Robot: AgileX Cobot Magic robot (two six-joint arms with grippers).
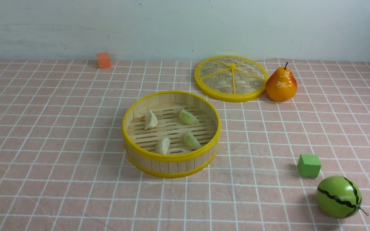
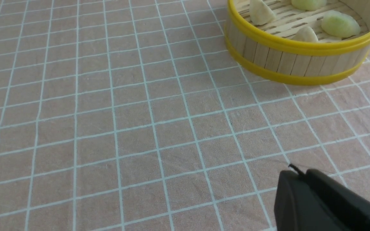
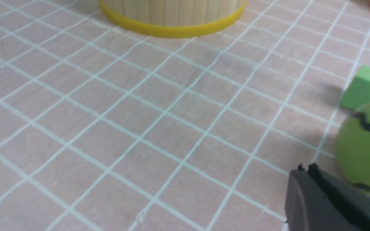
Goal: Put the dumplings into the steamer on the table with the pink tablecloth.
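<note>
The steamer (image 1: 171,160) stands mid-table on the pink tablecloth (image 1: 59,134). Inside it lie the dumplings: a cream one (image 1: 150,119) at the back left, a cream one (image 1: 162,146) at the front, a green one (image 1: 188,117) at the back right and a green one (image 1: 191,141) at the front right. The steamer also shows in the left wrist view (image 2: 297,61) and in the right wrist view (image 3: 172,16). My left gripper (image 2: 299,173) is shut and empty over bare cloth, well short of the steamer. My right gripper (image 3: 305,170) is shut and empty beside the toy watermelon.
The woven steamer lid (image 1: 231,78) lies flat at the back, with a pear (image 1: 281,85) touching its right side. An orange cube (image 1: 103,60) sits far back left. A green cube (image 1: 309,165) and a toy watermelon (image 1: 338,197) sit at the front right.
</note>
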